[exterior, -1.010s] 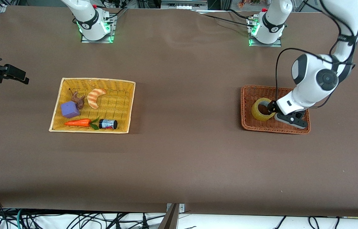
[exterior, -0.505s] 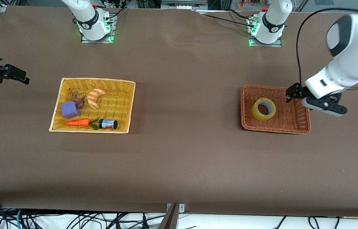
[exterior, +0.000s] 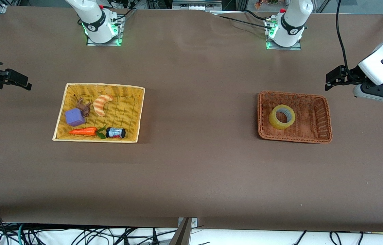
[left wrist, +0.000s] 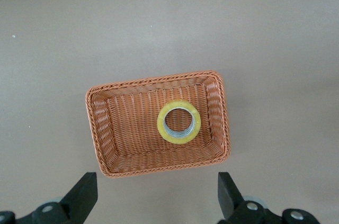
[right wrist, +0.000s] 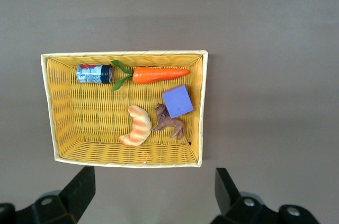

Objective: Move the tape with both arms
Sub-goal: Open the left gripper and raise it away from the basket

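The tape, a yellowish ring with a grey core, lies flat in the brown wicker basket toward the left arm's end of the table. My left gripper hangs open and empty in the air over the bare table beside that basket. In the left wrist view the tape and the basket lie below the open left gripper. My right gripper waits open and empty over the right arm's end of the table, beside the yellow basket. It shows open in the right wrist view.
The yellow basket holds a croissant toy, a purple cube, a carrot, a small can and a brown animal figure. Brown table lies between the two baskets.
My left gripper was at the tape in the brown basket; it has risen and drawn away toward the left arm's end. The tape stays in the basket. The right arm has not moved.
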You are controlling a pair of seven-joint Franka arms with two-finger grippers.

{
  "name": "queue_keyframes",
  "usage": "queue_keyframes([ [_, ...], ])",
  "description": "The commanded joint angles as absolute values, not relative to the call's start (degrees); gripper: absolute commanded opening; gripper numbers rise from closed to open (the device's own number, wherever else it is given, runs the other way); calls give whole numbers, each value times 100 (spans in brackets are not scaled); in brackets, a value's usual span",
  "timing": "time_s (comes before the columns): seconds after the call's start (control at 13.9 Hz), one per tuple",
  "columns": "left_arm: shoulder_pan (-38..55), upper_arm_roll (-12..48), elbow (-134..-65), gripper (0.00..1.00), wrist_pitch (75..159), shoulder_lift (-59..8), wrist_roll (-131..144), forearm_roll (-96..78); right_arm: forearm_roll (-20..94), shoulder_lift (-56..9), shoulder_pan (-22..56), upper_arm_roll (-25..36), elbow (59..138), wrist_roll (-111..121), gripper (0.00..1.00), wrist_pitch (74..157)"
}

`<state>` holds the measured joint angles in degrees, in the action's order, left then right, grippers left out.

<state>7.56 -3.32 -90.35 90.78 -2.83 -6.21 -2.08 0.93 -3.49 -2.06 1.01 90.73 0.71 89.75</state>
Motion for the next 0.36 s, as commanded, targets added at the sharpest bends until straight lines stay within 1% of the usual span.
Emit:
queue_keyframes([
  [0.0, 887, -448, -8815, 100, 8903, -431, -440, -53, 88, -396, -246, 62, 8956, 105, 100, 8947],
  [0.07, 949, -527, -8815, 100, 8903, -431, -396, -53, 88, -396, -246, 62, 8956, 105, 100, 8947],
  [0.29, 967, -510, -8807, 100, 8903, -422, -281, -62, 88, -396, -246, 62, 8956, 114, 100, 8947],
])
